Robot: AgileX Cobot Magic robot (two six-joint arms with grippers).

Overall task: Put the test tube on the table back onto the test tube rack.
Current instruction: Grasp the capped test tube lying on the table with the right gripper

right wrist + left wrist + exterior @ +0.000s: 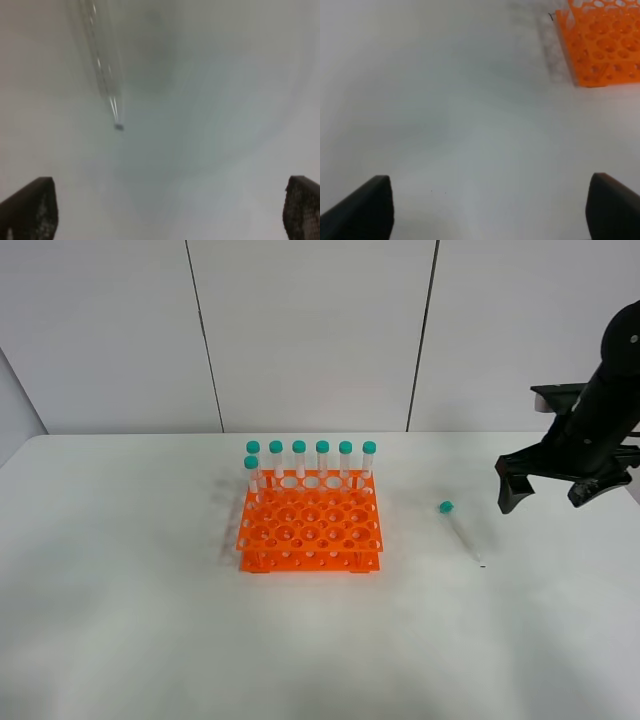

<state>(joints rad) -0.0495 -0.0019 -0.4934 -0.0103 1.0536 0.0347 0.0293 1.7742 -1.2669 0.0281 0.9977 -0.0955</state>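
Note:
A clear test tube point(461, 533) with a teal cap lies flat on the white table point(150, 640), right of the orange test tube rack point(310, 525). Its conical tip also shows in the right wrist view point(107, 85), blurred. The rack holds several teal-capped tubes along its back and left side. My right gripper point(545, 495) is open and empty, held above the table to the right of the lying tube. My left gripper point(490, 210) is open and empty over bare table; the arm is out of the high view. A corner of the rack shows in the left wrist view point(602, 45).
A white panelled wall point(310, 330) stands behind the table. The table's left rear corner is sharp.

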